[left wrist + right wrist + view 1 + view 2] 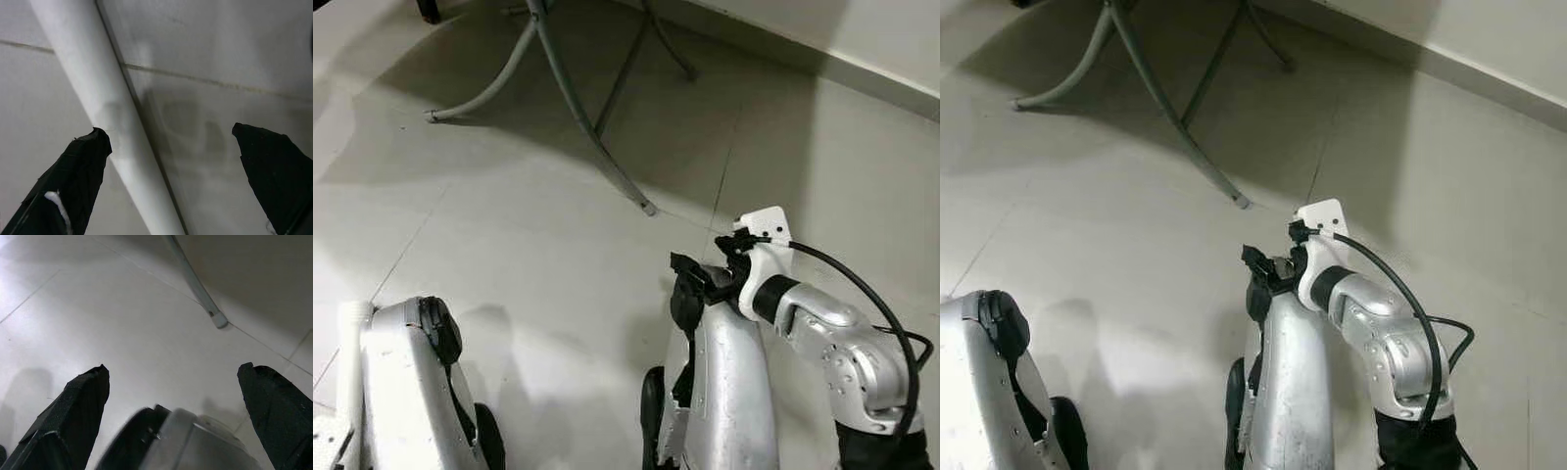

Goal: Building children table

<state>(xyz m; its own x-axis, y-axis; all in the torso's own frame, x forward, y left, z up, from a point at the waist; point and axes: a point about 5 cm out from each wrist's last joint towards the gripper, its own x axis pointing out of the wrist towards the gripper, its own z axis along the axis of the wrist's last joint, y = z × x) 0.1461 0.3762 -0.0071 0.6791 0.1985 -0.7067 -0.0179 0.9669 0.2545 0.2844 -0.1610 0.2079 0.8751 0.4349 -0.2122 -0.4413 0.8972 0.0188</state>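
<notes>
Barely begun: one white table leg lies loose on the floor under the spread, empty left gripper; right gripper spread, empty; assembly outstanding.

Light is even and fairly bright on the pale floor, strongest at the near left, where the tiles almost wash out. A broad soft shadow spreads under the metal frame at the top, and fainter shadows trail the robot's legs. The head views are sharp. The wrist views are softer, though their black fingers are fairly sharp at close range.
</notes>
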